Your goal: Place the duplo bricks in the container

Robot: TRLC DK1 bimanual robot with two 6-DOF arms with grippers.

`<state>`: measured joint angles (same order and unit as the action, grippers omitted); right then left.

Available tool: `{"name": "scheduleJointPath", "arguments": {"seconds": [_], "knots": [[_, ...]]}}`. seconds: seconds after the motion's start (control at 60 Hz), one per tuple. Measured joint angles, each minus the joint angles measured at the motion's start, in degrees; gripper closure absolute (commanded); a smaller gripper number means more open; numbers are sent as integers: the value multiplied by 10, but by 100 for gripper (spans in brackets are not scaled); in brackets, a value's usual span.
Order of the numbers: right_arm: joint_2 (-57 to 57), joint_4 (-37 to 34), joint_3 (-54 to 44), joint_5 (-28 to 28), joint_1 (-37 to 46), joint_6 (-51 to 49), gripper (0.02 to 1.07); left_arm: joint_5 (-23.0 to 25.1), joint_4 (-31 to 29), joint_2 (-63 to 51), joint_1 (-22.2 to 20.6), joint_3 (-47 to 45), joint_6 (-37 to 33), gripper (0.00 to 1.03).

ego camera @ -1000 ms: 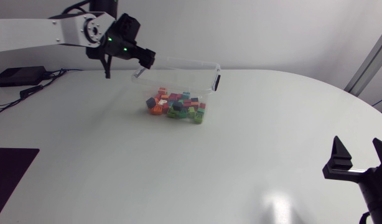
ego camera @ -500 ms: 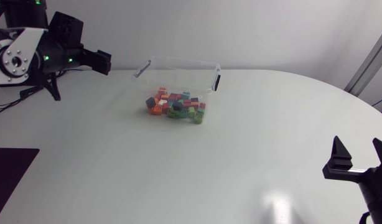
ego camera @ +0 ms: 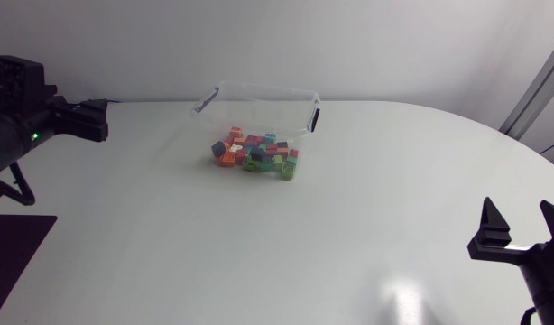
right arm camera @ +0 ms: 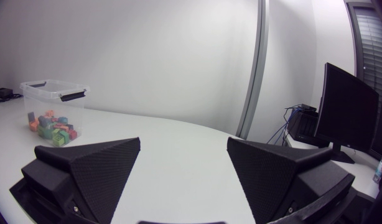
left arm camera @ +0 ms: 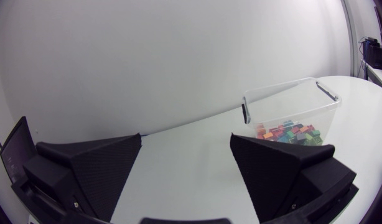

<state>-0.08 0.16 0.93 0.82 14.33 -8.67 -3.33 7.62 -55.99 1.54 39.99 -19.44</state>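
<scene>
While both arms sit at the table's side edges: right gripper (ego camera: pixel 521 217), near edge, fingers spread, holding nothing. Left gripper (left arm camera: pixel 186 140) likewise agape. Wide tabletop (ego camera: pixel 349 235) separates both from the clear container (ego camera: pixel 259 88) near the far edge, which holds the heaped duplo bricks (ego camera: pixel 254 153).

Head camera overhead, wrist cameras low across table (ego camera: pixel 259 244), all share the container (ego camera: pixel 306 101).
</scene>
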Motion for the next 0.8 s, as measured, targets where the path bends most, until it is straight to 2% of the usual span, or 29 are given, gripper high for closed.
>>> {"name": "scheduleJointPath", "arguments": {"seconds": [0.25, 0.8], "knots": [[0, 0, 0, 0, -49, 14, 6, 0, 5, 82, 33, -81, 0, 4], [0, 0, 0, 0, -88, 31, 6, 3, 0, 304, 23, -239, 36, 4]]}}
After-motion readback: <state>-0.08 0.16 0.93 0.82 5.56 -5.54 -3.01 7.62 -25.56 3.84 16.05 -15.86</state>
